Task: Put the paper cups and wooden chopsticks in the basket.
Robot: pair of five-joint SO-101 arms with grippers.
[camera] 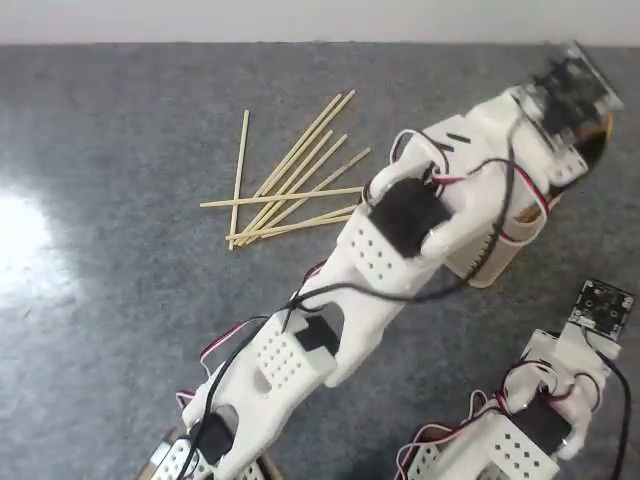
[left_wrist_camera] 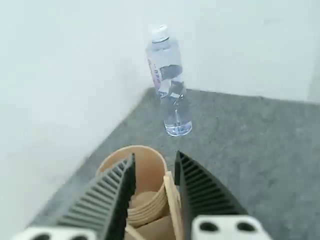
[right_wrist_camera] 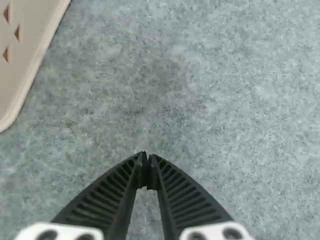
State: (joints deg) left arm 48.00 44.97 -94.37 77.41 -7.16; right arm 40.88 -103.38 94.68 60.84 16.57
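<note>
Left hand (left_wrist_camera: 156, 156) is part open and empty near the nested paper cups (left_wrist_camera: 147, 180).

The cups (camera: 505, 235) sit in the basket under that arm to the right, while the wooden chopsticks (camera: 290, 185) lie scattered on the counter (camera: 120, 120) farther left. The right hand (right_wrist_camera: 146, 156) is closed and empty, near the basket (right_wrist_camera: 20, 55). With only one wall pinched, the stack could tilt, slip free or separate in transit; a water bottle (left_wrist_camera: 170, 85) stands beyond it.

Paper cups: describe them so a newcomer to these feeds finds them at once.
On the grey table, follow the long white arm to its far end. There, by the left gripper, the basket holds the paper cups, a nested stack. They are tan and round, unlike the thin chopsticks fanned beside the arm.
</note>
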